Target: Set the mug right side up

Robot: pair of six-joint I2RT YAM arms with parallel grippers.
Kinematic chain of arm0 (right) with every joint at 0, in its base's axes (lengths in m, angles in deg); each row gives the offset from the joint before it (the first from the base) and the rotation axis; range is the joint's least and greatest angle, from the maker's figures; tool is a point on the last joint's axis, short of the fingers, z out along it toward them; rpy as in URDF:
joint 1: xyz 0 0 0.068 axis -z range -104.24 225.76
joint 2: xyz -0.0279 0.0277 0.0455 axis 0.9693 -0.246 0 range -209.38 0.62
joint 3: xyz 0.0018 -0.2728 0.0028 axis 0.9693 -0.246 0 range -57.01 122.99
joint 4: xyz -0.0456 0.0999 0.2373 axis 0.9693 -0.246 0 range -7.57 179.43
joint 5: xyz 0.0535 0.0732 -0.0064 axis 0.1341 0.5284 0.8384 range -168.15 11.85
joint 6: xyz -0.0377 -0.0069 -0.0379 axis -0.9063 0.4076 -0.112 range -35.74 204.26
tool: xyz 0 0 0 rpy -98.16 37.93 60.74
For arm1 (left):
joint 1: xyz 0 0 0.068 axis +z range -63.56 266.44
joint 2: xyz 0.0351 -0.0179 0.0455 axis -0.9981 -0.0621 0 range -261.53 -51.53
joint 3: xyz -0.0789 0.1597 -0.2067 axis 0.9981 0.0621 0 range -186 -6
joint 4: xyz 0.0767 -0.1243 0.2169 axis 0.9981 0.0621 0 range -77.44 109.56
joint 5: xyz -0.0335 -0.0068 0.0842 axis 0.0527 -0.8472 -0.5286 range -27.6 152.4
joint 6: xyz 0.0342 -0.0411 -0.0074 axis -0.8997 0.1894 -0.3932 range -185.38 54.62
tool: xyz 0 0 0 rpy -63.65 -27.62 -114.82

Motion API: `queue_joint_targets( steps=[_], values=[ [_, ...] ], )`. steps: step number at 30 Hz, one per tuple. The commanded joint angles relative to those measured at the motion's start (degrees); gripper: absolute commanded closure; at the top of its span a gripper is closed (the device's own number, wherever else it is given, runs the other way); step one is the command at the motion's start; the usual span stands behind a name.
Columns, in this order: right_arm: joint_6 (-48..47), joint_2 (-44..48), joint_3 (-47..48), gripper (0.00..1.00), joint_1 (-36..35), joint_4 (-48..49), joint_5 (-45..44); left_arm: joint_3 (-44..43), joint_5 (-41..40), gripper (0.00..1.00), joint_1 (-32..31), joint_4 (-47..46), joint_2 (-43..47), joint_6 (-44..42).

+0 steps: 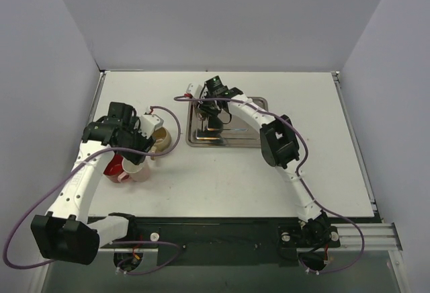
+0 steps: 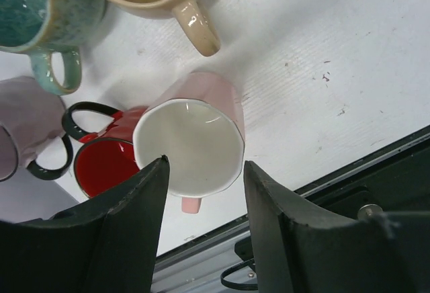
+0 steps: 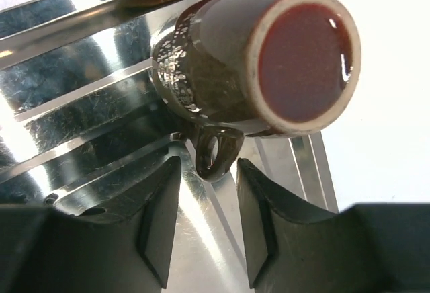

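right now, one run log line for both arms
left gripper: open over pink mug, upright | right gripper: open around handle of brown mug, upside down on tray

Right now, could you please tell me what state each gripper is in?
Left gripper: open, above the upright pink mug, holding nothing.
Right gripper: open, jaws either side of the brown mug's handle, not clamped.

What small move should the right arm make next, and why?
Probably close the right fingers on the handle of the brown mug. The mug looks base-up on the metal tray, and its handle sits between them, not yet gripped.
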State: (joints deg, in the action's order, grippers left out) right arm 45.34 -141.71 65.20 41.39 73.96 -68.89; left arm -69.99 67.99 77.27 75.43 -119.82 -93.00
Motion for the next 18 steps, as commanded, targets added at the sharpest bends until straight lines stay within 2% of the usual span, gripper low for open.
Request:
queue_joint_targets(
  steps=[1,2,3,4,9,14,15,18],
  values=[
    [-2.04,-0.24,2.59,0.74,-1.31,-2.9,-0.55,-2.98,-0.4,0.42,0.38,1.64,1.93,0.11],
    [-2.3,-0.32,2.59,0.78,-1.4,-2.99,-0.99,-3.16,-0.4,0.41,0.47,2.08,1.93,0.02],
    [-2.65,-0.41,2.59,0.97,-1.66,-3.08,-1.17,-3.6,-0.22,0.42,0.47,2.25,1.85,0.02],
    [-2.66,-0.24,2.42,1.0,-1.67,-2.56,-1.87,-3.95,0.3,0.42,0.47,2.69,1.85,0.02],
    [3.13,3.36,-2.4,1.0,-1.32,4.1,-1.26,-6.32,4.34,0.41,0.56,4.54,2.72,-0.33],
    [15.5,15.55,-15.21,1.0,-0.79,14.93,-0.73,-10.01,12.41,0.41,0.73,4.02,2.9,0.72],
    [17.19,17.5,-17.08,1.0,-0.44,19.9,-0.56,-10.45,13.65,0.41,0.82,3.67,2.81,1.42],
    [23.51,26.27,-27.17,1.0,-0.26,27.05,-0.55,-12.91,21.55,0.38,1.78,1.3,2.46,2.74]
  ],
)
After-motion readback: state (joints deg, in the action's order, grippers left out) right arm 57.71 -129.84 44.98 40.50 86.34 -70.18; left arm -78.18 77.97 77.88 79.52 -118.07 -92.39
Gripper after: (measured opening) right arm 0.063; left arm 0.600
